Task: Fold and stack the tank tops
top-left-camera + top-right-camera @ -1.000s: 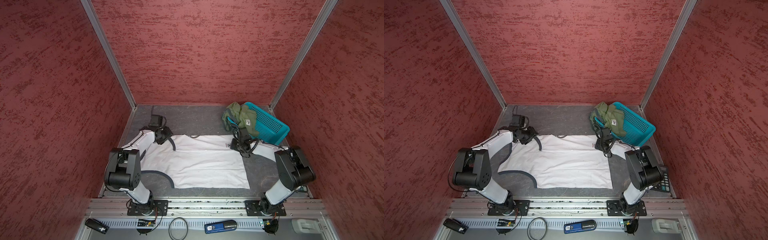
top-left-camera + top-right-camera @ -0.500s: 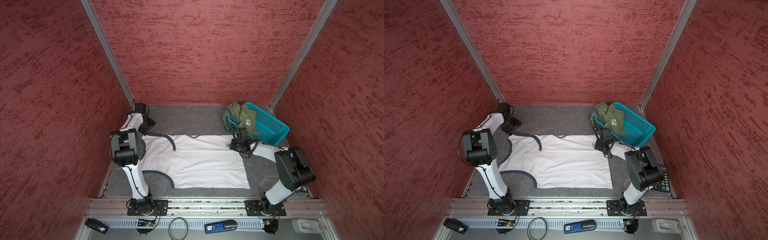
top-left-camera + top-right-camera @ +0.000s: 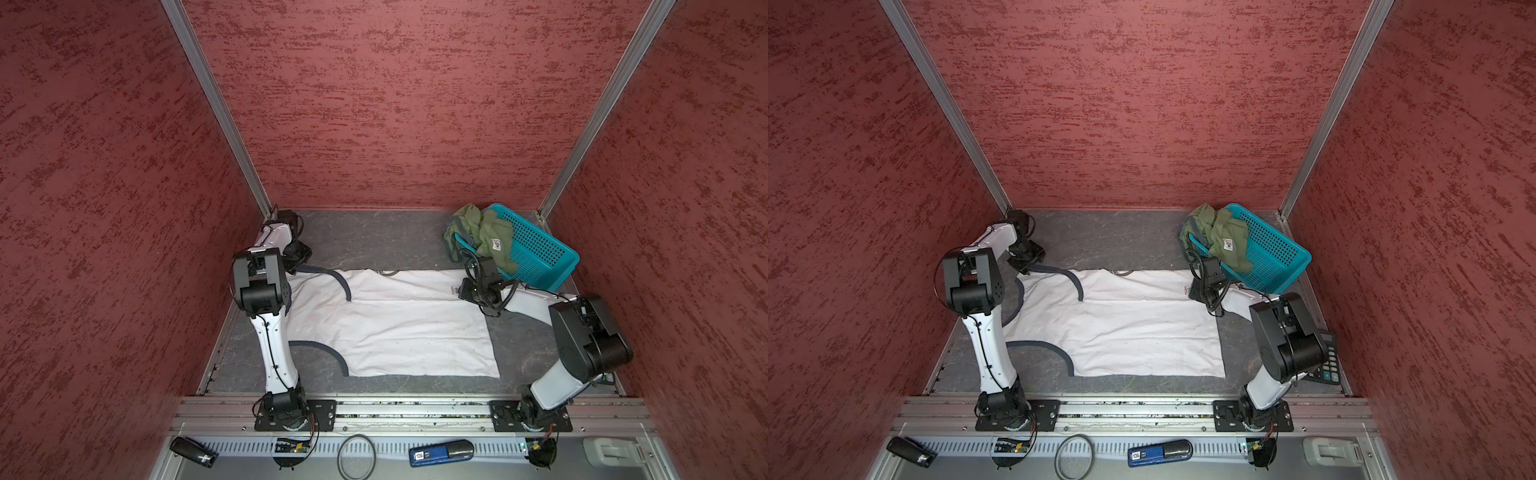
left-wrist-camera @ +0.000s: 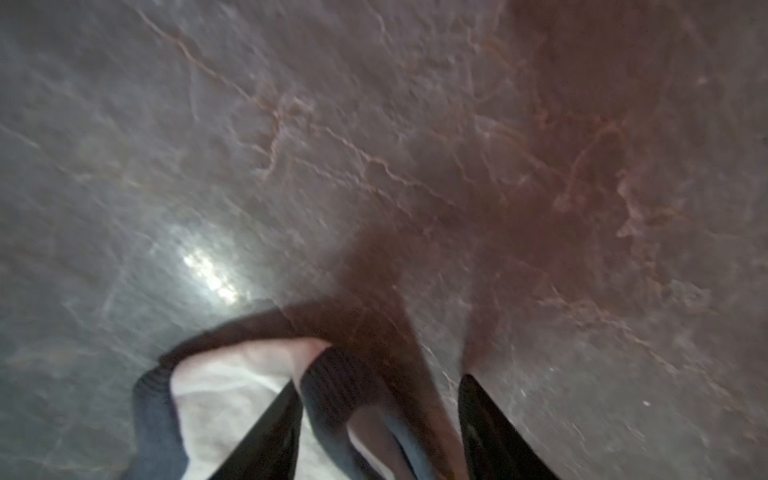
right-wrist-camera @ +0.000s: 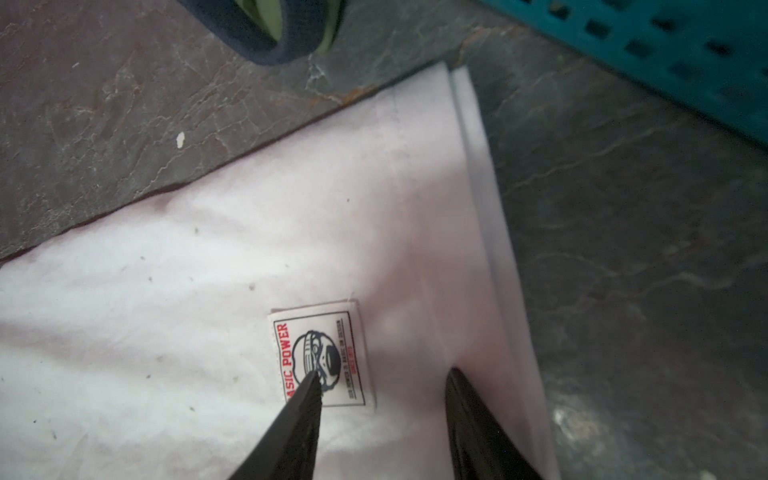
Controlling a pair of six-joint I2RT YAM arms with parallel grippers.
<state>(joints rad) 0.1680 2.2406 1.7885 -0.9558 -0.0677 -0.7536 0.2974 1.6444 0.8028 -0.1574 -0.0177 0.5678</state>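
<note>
A white tank top [image 3: 395,324] [image 3: 1121,328] lies spread flat on the grey table. Its neck end points left and its hem points right. My left gripper [image 3: 294,266] [image 3: 1026,266] is at the far left corner, over the far shoulder strap. In the left wrist view the gripper [image 4: 380,386] is open, and the dark ribbed strap [image 4: 340,386] lies between its fingers. My right gripper [image 3: 463,291] [image 5: 384,378] is open over the far hem corner, beside the sewn label [image 5: 328,353]. An olive green tank top [image 3: 486,237] [image 3: 1221,237] hangs crumpled over the basket's rim.
A teal mesh basket [image 3: 540,253] [image 5: 665,54] stands tilted at the back right, close behind my right gripper. A calculator [image 3: 1325,357] lies by the right arm. On the front rail are a blue device [image 3: 440,453], a cable ring [image 3: 356,457] and a black object [image 3: 193,451]. Red walls enclose three sides.
The left arm swung from over the shirt's far shoulder to the far left corner. The shoulder strap stayed where it lay. The right gripper stayed put.
</note>
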